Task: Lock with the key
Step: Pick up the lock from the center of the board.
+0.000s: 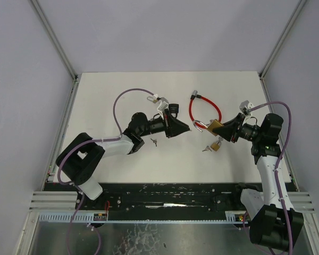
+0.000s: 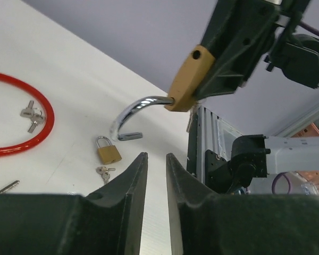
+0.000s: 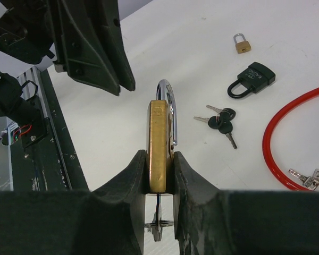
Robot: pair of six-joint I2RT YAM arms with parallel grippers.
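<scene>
Squarely betw. R jaws: brass padlock point(image 3: 158, 146), clamped; L jaws narrow, empty.

The large brass padlock point(image 3: 158, 146) stands edge-on, pinched in the right claw point(image 3: 159, 156) above the surface's point(image 1: 122, 95) right side. Its chrome shackle point(image 2: 133, 114) hangs open, and a key point(image 3: 158, 226) sits in its base.

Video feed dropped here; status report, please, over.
Right gripper shut on large brass padlock, chrome shackle open. Left gripper slightly open, empty. Nothing in the way.

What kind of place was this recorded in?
Likely a lab robot cell: a white table walled in by plain grey panels on metal rails, with a padlock and red cable laid out.
</scene>
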